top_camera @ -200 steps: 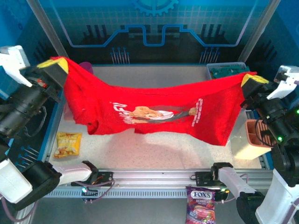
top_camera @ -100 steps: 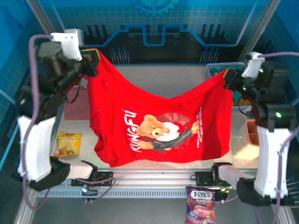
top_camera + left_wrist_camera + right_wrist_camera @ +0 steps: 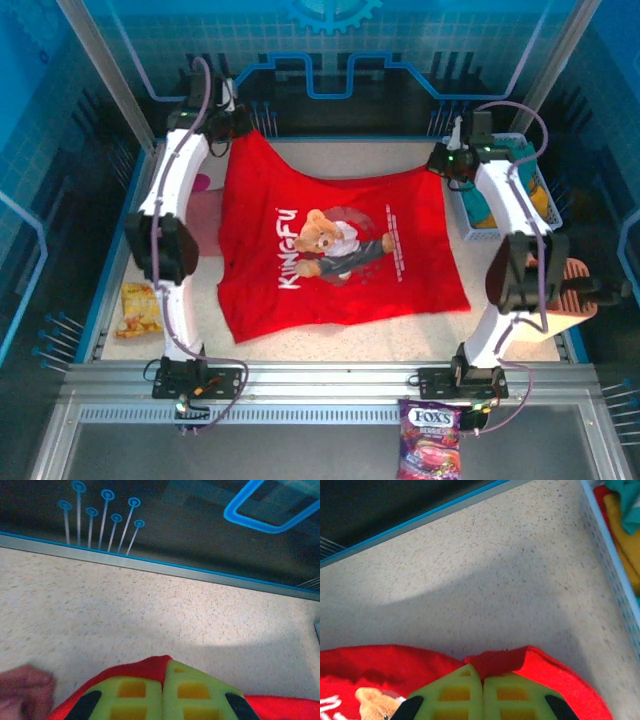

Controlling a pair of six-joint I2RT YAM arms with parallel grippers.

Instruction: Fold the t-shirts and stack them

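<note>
The far-left corner of the large, bright red cloth t-shirt [image 3: 300, 300], spread graphic-up above the speckled table [image 3: 340, 160], is pinched in the fully closed left gripper [image 3: 163, 672]; its far-right corner is clamped likewise by the right gripper [image 3: 482, 677]. Light, limp cloth is judged best taken at corners.

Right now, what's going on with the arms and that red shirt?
Both arms reach to the far side of the table. The left gripper and right gripper are each shut on a far corner of the red t-shirt. The shirt is spread out print-up, with no fold made yet. A pink shirt lies beside it on the left.
</note>
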